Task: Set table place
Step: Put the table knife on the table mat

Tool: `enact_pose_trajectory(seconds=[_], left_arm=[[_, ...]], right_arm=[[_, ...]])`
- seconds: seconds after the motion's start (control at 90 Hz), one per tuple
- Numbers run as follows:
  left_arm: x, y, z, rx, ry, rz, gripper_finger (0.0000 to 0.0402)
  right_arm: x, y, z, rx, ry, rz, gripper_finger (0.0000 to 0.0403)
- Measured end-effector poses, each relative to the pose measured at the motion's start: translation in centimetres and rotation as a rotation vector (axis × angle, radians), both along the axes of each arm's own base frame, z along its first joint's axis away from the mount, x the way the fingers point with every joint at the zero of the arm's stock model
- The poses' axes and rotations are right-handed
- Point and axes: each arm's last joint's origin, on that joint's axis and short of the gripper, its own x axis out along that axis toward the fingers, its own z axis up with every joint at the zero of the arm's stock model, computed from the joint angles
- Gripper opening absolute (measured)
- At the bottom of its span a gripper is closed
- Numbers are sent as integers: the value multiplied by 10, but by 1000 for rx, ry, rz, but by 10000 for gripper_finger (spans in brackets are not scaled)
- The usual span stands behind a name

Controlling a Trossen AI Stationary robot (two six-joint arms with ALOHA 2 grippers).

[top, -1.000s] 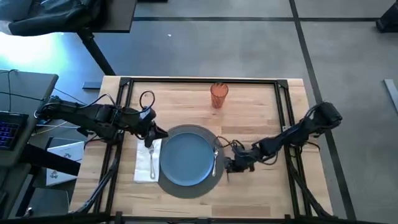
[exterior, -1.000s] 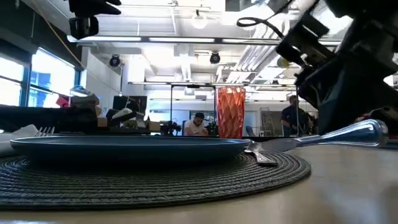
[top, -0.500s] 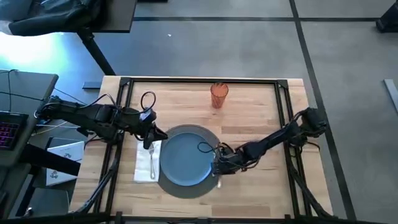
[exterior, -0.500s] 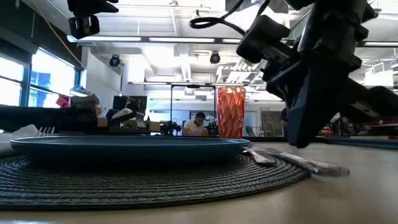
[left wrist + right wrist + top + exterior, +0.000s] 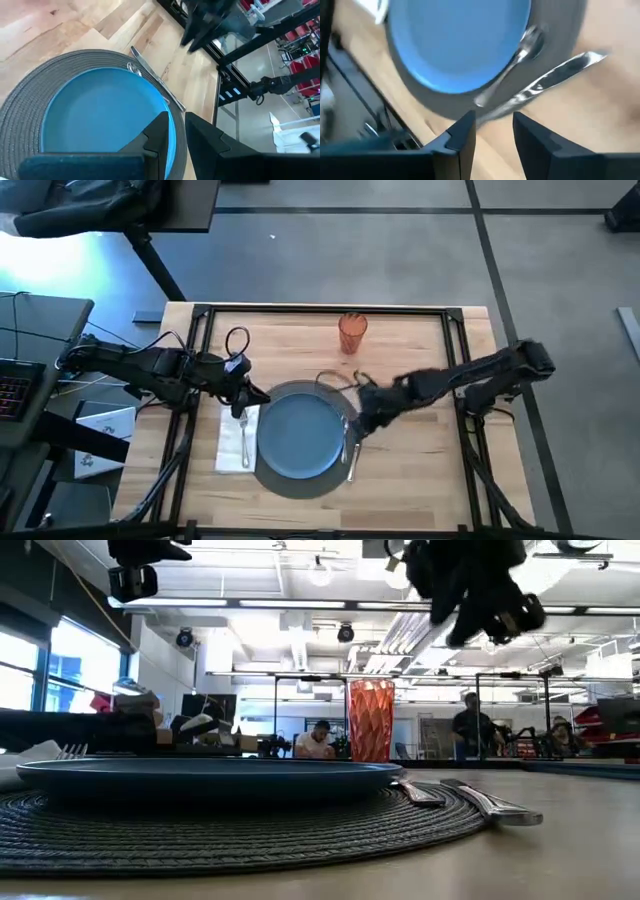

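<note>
— What's on the table (image 5: 420, 470)?
— A dark round mat (image 5: 345, 402) at lower centre, a white napkin (image 5: 230, 445) touching its left, an orange tumbler (image 5: 351, 332) at upper centre.

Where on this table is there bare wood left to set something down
Bare wood shows between the orange tumbler and the table rail on the right arm's side, and along the near edge below the grey mat. It is crowded around the blue plate: napkin and fork one side, knife and spoon the other.
</note>
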Motion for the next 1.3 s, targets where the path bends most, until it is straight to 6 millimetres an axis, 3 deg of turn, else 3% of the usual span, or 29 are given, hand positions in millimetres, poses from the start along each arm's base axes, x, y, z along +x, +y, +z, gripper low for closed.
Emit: enact_pose_trajectory(seconds=[0.122, 0.278, 0.411, 0.6, 0.789, 0.878, 1.056, 1.3], left_arm=[[0, 1, 0, 4, -3, 18, 50], [0, 1, 0, 9, -4, 27, 51], [0, 1, 0, 19, -7, 46, 51], [1, 3, 1, 48, -16, 100, 50], [1, 4, 1, 52, -20, 110, 50], [1, 3, 1, 50, -20, 107, 50], [1, 4, 1, 61, -30, 132, 51], [2, 6, 1, 85, -39, 177, 50]], right_arm=[[-28, -21, 37, -17, -76, -110, 112], [-72, -24, 85, -251, -385, 72, 112], [-129, -38, 95, -383, -519, 8, 112], [-199, -50, 61, -377, -755, -120, 112], [-228, -55, 9, -299, -982, -213, 112], [-230, -55, -16, -279, -1048, -248, 112], [-205, -52, -49, -312, -1016, -257, 112], [-187, -51, -98, -196, -1038, -378, 112]])
